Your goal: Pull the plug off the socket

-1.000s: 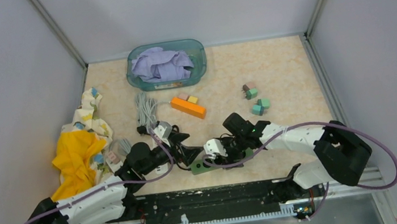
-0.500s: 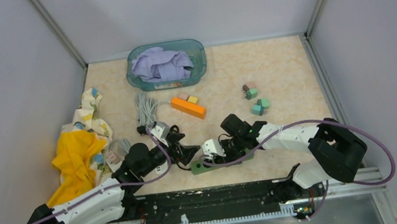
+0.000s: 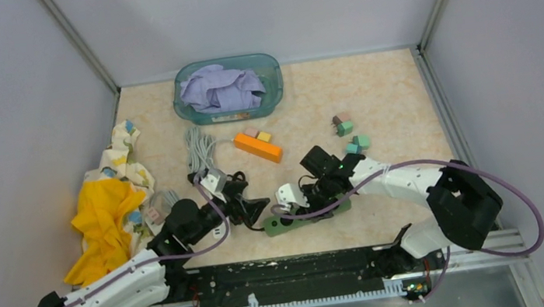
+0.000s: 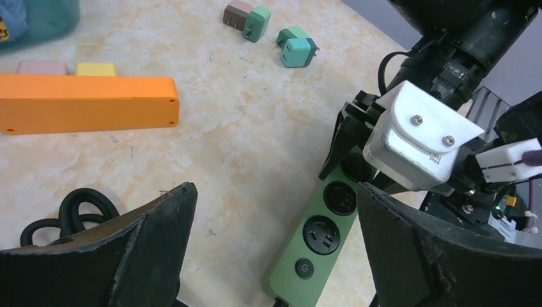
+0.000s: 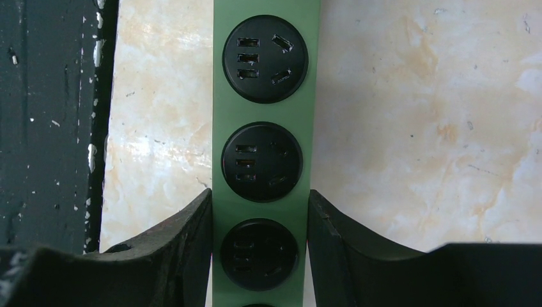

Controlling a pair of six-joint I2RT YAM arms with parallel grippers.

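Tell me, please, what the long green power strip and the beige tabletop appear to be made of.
The long green power strip: smooth moulded plastic, satin, with matte black socket inserts. The beige tabletop: probably marble-pattern laminate or vinyl rather than stone; faintly glossy, with scuffs and dark specks.

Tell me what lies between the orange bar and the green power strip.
Only bare tabletop between orange bar and power strip, per the left wrist view.

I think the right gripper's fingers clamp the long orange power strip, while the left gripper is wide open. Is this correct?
Not quite. The right gripper clamps the long green power strip, not an orange one; the right wrist view shows it. The left gripper is indeed wide open.
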